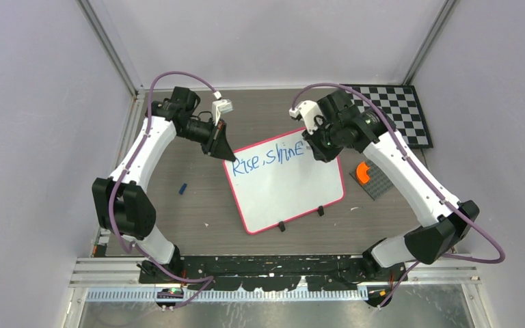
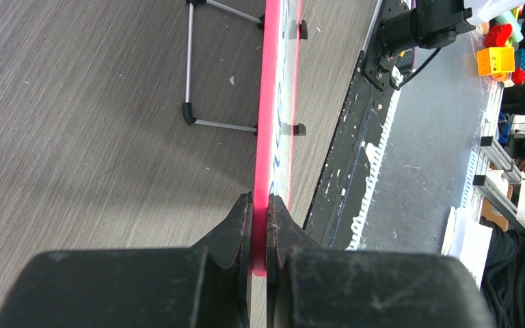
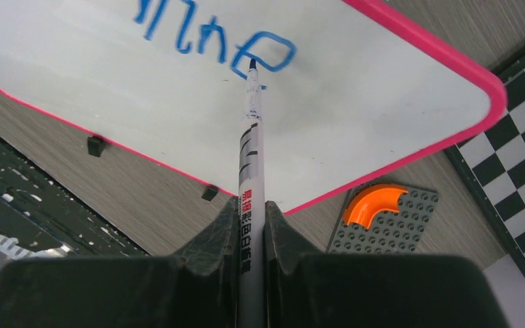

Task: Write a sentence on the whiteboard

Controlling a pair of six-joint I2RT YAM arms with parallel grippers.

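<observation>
The whiteboard lies tilted on the table, white with a red-pink rim and two black clips on its near edge. Blue handwriting of the sentence reads "Rise, shine" along its upper part. My left gripper is shut on the board's upper left corner; in the left wrist view the pink rim runs edge-on between the fingers. My right gripper is shut on a white marker. The marker's tip rests on the last blue letter.
A black-and-white checkerboard lies at the back right. A grey studded plate with an orange curved piece sits just right of the board. A small blue cap lies left of the board.
</observation>
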